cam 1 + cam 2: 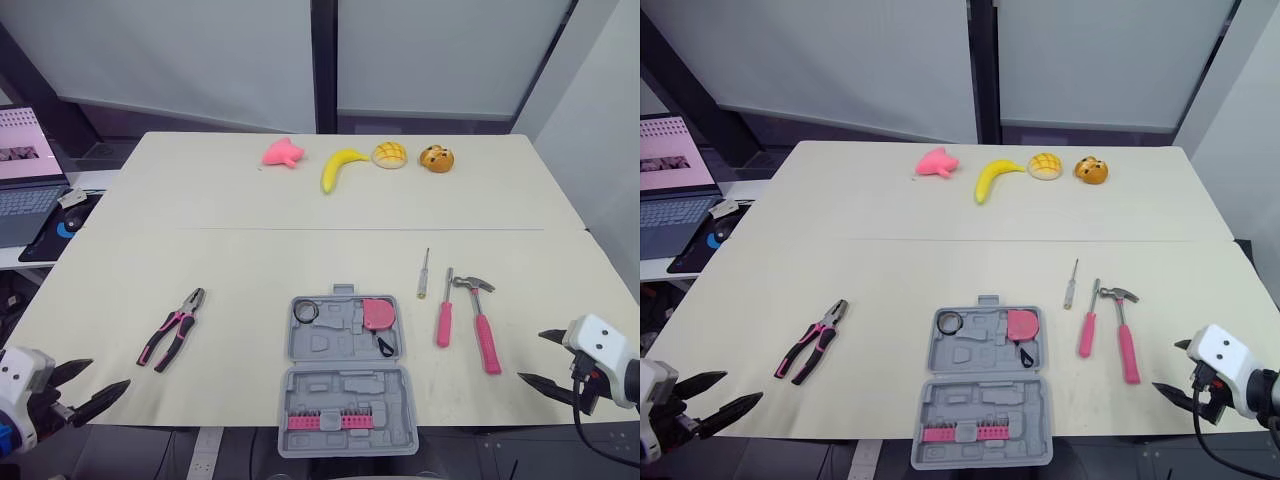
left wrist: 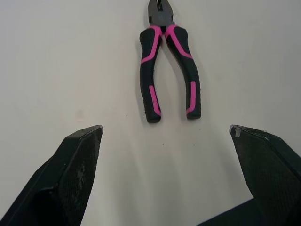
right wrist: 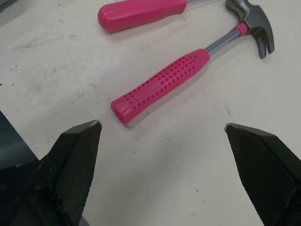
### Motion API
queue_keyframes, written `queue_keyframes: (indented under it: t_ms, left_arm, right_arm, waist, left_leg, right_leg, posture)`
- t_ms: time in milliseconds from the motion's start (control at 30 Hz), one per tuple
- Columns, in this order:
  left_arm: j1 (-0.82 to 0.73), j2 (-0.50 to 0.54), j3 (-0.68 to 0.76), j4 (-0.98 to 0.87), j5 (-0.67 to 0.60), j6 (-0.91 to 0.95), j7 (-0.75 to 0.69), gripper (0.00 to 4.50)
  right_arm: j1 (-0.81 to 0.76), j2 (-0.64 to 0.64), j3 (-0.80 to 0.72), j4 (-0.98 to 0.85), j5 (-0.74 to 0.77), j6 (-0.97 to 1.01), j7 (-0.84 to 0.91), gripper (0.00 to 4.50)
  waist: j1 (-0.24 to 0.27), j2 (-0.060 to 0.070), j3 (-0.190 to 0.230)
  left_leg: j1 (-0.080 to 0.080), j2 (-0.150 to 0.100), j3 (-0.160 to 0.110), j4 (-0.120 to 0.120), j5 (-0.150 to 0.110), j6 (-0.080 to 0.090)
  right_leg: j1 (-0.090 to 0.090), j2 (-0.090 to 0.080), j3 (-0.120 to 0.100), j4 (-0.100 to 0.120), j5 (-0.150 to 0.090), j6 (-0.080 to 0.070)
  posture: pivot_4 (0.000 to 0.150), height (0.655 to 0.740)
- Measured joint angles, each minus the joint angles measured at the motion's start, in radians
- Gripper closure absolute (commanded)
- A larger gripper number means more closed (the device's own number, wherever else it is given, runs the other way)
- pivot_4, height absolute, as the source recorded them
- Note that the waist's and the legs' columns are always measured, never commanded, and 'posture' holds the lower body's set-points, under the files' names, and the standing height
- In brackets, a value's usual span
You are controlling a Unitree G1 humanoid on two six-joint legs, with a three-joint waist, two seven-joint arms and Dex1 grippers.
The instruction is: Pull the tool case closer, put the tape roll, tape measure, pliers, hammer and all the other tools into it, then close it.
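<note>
One tool case [image 1: 345, 398], one hammer [image 1: 483, 332], one pliers [image 1: 173, 329], left end effector [image 1: 109, 373] spread, right end effector [image 1: 530, 356] spread

The open tool case [image 1: 345, 385] lies at the desk's [image 1: 250, 260] near edge, with the tape roll [image 1: 306, 311] and tape measure [image 1: 378, 313] in its far half. The pliers [image 1: 173, 328] lie left of it; a small screwdriver [image 1: 423, 273], a bigger screwdriver [image 1: 445, 310] and the hammer [image 1: 480, 320] lie right.
</note>
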Motion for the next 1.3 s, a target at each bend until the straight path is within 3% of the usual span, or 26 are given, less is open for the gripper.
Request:
queue_keyframes:
  t_ms: [200, 633, 900, 1300]
  left_arm:
    - [0.045, -0.036, 0.011, -0.062, -0.007, 0.012, 0.033, 0.0]
    - [0.147, -0.157, 0.044, -0.256, -0.045, 0.126, 0.145, 0.0]
    - [0.022, -0.166, 0.005, -0.288, -0.042, 0.194, 0.243, 0.0]
    - [-0.31, -0.133, -0.194, -0.186, 0.065, 0.361, 0.395, 0.0]
  right_arm:
    - [-0.095, -0.007, 0.059, 0.038, -0.021, -0.071, -0.009, 0.04]
    - [-0.637, 0.024, 0.434, -0.103, 0.141, 0.032, 0.131, 0.04]
    - [-0.689, 0.038, 0.497, -0.087, 0.135, 0.035, 0.133, 0.04]
    - [-0.674, 0.045, 0.513, -0.17, 0.15, 0.107, 0.091, 0.04]
  waist:
    - [-0.003, 0.0, 0.0]
    - [0.006, -0.002, 0.0]
    - [0.016, -0.002, 0.0]
    - [0.015, -0.003, 0.0]
  left_leg:
    - [0.0, 0.0, 0.0, 0.0, 0.0, 0.0]
    - [0.0, 0.001, 0.0, 0.0, 0.0, 0.0]
    - [-0.001, 0.0, 0.0, 0.0, 0.0, 0.0]
    - [-0.001, 0.0, 0.0, 0.0, 0.0, 0.0]
  right_leg:
    - [0.0, 0.0, 0.0, 0.0, 0.0, 0.0]
    - [-0.002, 0.0, -0.001, -0.001, 0.0, 0.0]
    - [-0.003, 0.0, -0.001, 0.0, 0.0, 0.0]
    - [-0.001, 0.0, -0.001, 0.0, 0.0, 0.0]
  posture:
    - [0.15, 0.7193]
    - [0.15, 0.7193]
    - [0.15, 0.7193]
    - [0.15, 0.7193]
